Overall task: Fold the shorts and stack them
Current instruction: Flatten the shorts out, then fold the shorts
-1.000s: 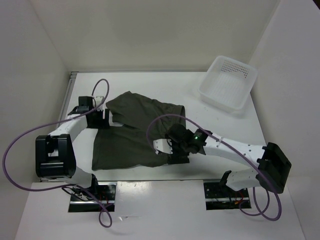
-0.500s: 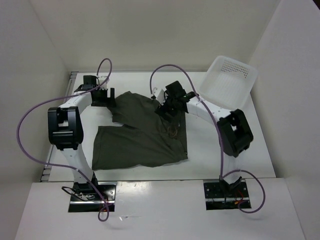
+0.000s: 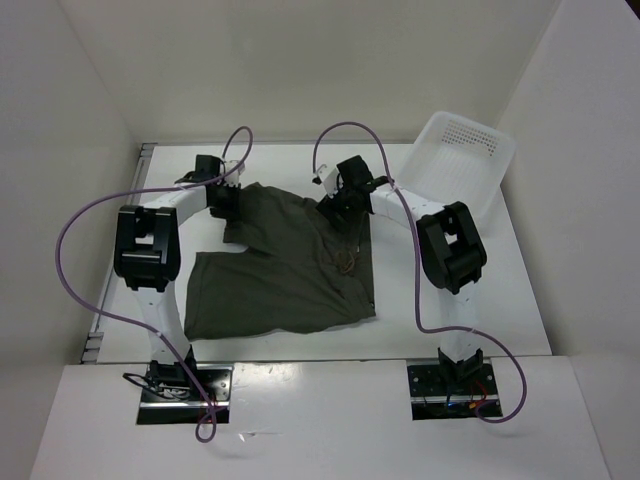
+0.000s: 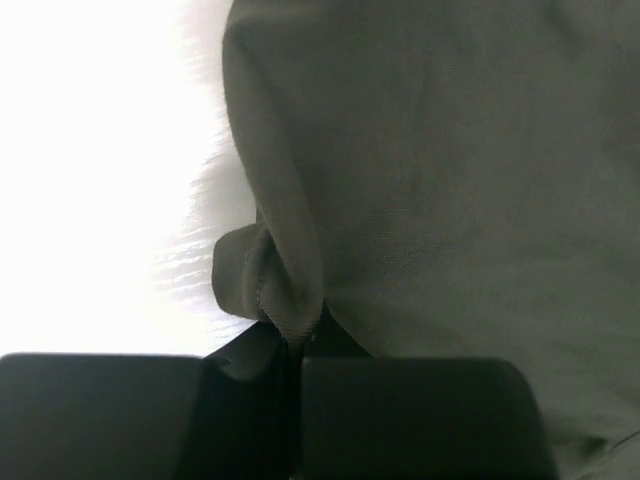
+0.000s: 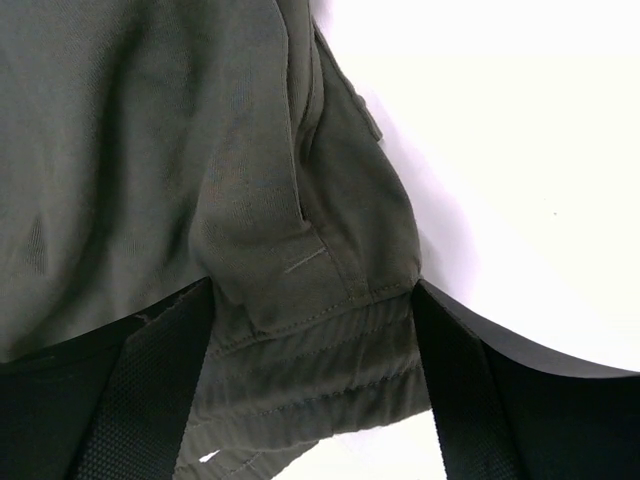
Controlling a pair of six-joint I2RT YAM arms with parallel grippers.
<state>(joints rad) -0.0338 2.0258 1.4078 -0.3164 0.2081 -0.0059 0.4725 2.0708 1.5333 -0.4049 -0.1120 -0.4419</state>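
Note:
The dark olive shorts (image 3: 290,270) lie spread flat on the white table (image 3: 397,290), with the waistband along their right side. My left gripper (image 3: 226,203) is at their far left corner. In the left wrist view it (image 4: 300,345) is shut on a pinched fold of the hem of the shorts (image 4: 450,180). My right gripper (image 3: 338,210) is at the far right corner. In the right wrist view it (image 5: 315,380) stands open, its fingers (image 5: 140,400) wide apart with the ribbed waistband corner of the shorts (image 5: 300,370) filling the gap between them.
A white perforated basket (image 3: 458,165) stands at the far right corner of the table. White walls close in the left, back and right sides. Purple cables loop above both arms.
Both arms have reached out to the far edge of the shorts, the right one from the near right side. The left gripper has shut on the hem. The right jaws have narrowed slightly.

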